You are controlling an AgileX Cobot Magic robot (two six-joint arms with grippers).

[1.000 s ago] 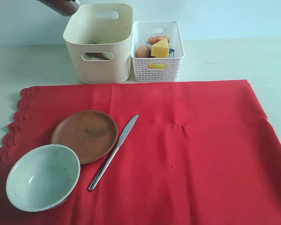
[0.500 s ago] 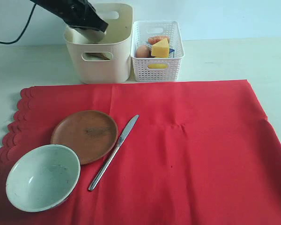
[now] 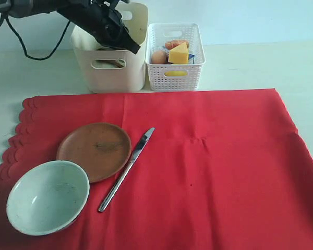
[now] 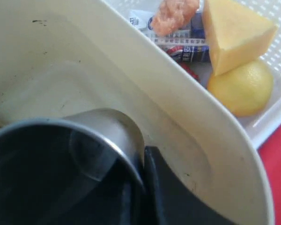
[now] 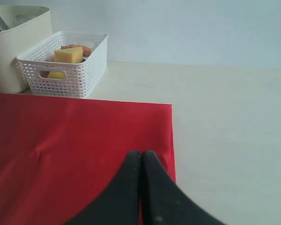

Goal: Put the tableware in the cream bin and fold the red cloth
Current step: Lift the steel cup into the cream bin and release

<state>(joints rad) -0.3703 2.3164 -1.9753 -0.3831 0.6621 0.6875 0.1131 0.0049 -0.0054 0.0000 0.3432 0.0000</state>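
My left gripper point(image 3: 129, 46) hangs over the cream bin point(image 3: 112, 75), shut on the rim of the steel cup point(image 4: 100, 125); in the left wrist view the cup sits inside the bin's walls point(image 4: 178, 103). On the red cloth point(image 3: 214, 166) lie the round brown plate point(image 3: 94, 150), the pale green-white bowl point(image 3: 47, 197) and the metal table knife point(image 3: 126, 169). The wooden spoon and the chopsticks are hidden. My right gripper point(image 5: 141, 153) is shut and empty above the red cloth point(image 5: 61, 140) near its corner; the exterior view does not show it.
The white lattice basket point(image 3: 175, 75) stands right of the bin and holds an egg point(image 3: 158, 57), a cheese wedge point(image 3: 179, 53), a lemon point(image 4: 241, 86), a sausage and a blue-and-white packet. A pale table point(image 3: 261, 65) surrounds the cloth.
The left arm has come in from the upper left and moved right and down over the cream bin with the cup. The plate, bowl and knife have not moved.
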